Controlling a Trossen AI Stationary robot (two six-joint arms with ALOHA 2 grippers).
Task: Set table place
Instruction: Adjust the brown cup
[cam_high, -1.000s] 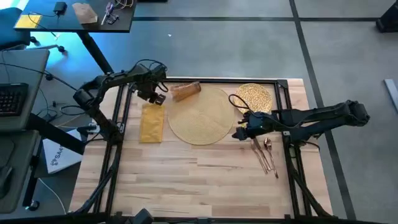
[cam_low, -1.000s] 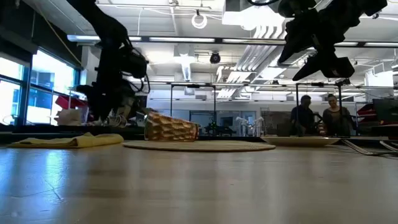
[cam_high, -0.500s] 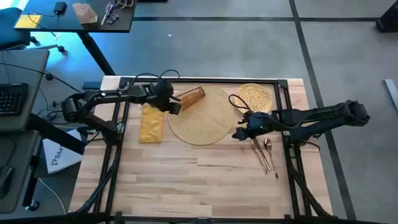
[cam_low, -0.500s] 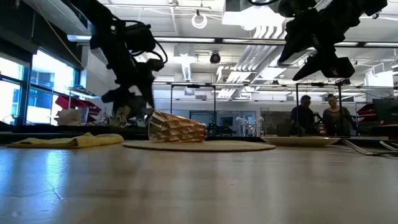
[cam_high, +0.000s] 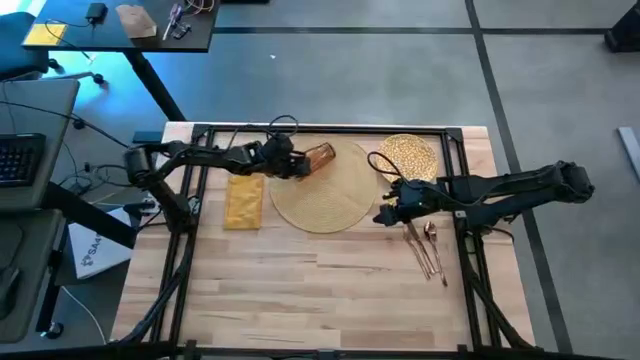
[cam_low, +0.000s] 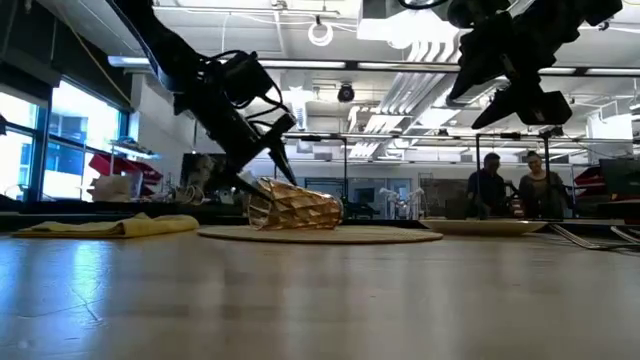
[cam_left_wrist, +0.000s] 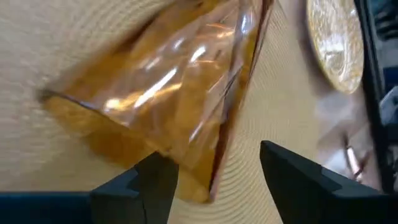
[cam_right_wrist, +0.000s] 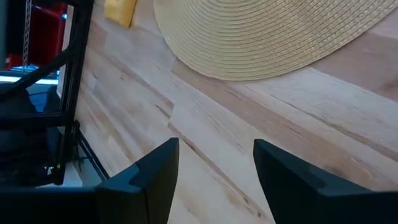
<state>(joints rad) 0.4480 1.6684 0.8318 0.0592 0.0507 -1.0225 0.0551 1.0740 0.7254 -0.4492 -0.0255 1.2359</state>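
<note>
The amber cup lies on its side at the far left edge of the round woven placemat. My left gripper reaches in from the table's left and stands open, slanting down, with the cup's near end between its fingers. The yellow napkin lies flat to the left of the placemat. The gold plate rests at the far right. Copper cutlery lies to the right. My right gripper hovers open over the wood beside the placemat's right edge. My left gripper comes at the cup slanting down from the table's left. One finger lies against the cup's side wall near its end. The other finger stands clear of it. The cup rests on its side on the placemat.
The black rail frame runs around the tabletop. Bare wood fills the near half. A dark desk stands beyond the far left corner. Two people show far behind the table in the low view.
My left gripper has gone toward the table's right edge and down, up against the cup. The cup has slid a little to the right along the placemat's far edge and turned about, still on its side.
</note>
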